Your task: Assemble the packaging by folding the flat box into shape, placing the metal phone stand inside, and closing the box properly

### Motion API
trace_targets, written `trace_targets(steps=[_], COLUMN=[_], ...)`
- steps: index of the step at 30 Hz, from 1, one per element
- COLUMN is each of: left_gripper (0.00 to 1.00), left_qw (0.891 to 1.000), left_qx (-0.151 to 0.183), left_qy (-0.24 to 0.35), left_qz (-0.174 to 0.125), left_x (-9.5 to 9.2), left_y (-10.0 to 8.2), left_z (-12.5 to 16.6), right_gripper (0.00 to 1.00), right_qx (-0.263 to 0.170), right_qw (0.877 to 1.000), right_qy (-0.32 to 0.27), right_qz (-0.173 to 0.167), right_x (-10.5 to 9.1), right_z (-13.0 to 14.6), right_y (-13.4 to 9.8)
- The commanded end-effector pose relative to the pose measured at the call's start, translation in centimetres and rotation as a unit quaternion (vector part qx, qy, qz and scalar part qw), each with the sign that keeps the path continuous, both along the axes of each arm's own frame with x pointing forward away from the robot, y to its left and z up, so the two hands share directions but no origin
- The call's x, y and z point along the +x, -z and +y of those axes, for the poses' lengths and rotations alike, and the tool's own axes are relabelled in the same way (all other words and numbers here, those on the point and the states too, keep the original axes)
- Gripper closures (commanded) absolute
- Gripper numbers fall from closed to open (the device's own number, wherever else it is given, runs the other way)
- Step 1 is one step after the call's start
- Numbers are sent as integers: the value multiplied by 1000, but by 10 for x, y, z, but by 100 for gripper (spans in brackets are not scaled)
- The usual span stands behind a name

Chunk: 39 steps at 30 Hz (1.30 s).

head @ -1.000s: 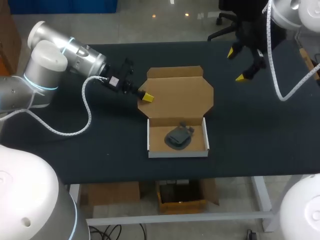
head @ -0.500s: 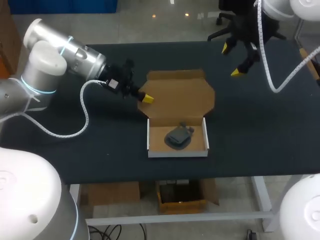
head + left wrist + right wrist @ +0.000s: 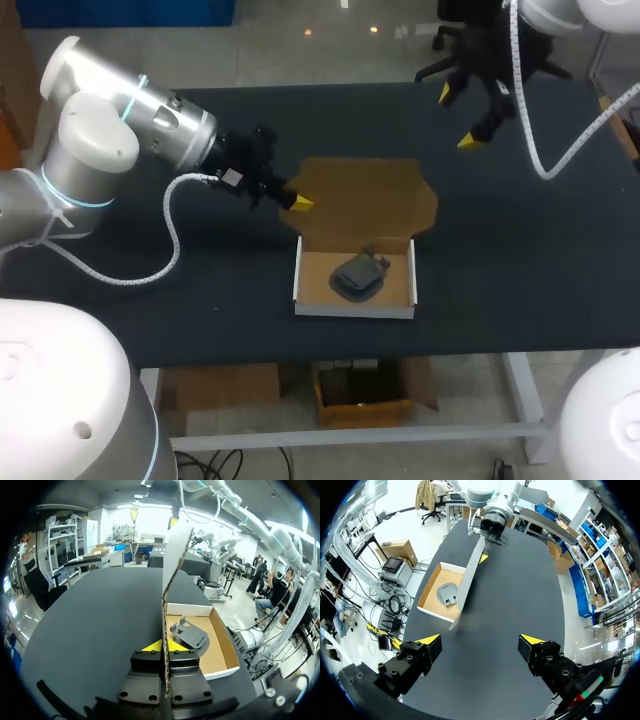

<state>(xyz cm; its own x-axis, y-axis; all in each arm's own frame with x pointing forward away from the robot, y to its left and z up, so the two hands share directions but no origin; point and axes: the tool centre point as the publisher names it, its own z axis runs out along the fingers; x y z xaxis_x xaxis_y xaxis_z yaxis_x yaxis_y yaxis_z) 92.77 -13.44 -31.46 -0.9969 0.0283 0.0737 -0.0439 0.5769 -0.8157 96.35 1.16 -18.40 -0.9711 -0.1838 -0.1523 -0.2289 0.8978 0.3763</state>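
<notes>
Now my left end effector [image 3: 165, 645] pinches the upright lid [image 3: 176, 550]; I should swing it slowly over the phone stand [image 3: 189, 634] without dragging the box [image 3: 227, 669]; my right end effector [image 3: 481, 640] is spread.

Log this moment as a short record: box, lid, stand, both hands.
box: folded into a tray, open, on the table
lid: raised on its hinge edge, not yet closed
phone stand: lying inside the box
left hand: shut on the lid's side edge
right hand: open, empty, over the table's far side, apart from the box
</notes>
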Motion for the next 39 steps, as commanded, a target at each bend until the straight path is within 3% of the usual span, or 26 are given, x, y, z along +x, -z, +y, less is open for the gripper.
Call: trace_targets(steps=[1, 13, 32, 39], left_gripper=[100, 100, 100, 100], left_qw=[999, 996, 994, 994], left_qx=[-3, 7, 8, 8], left_qy=[-34, -62, -69, -70], left_qz=[-24, -59, -81, -82], left_x=[-9, -17, -22, -22], left_y=[1, -2, -4, -4], left_z=[3, 6, 5, 5], right_gripper=[0, 0, 0, 0], right_qx=[-4, -9, -19, -46], right_qw=[1000, 1000, 999, 997], right_qy=[-3, 0, 20, 49], right_qz=[7, 26, 43, 44], right_x=[4, 9, 10, 8], right_z=[3, 14, 26, 34], right_y=[-4, -5, -8, -11])
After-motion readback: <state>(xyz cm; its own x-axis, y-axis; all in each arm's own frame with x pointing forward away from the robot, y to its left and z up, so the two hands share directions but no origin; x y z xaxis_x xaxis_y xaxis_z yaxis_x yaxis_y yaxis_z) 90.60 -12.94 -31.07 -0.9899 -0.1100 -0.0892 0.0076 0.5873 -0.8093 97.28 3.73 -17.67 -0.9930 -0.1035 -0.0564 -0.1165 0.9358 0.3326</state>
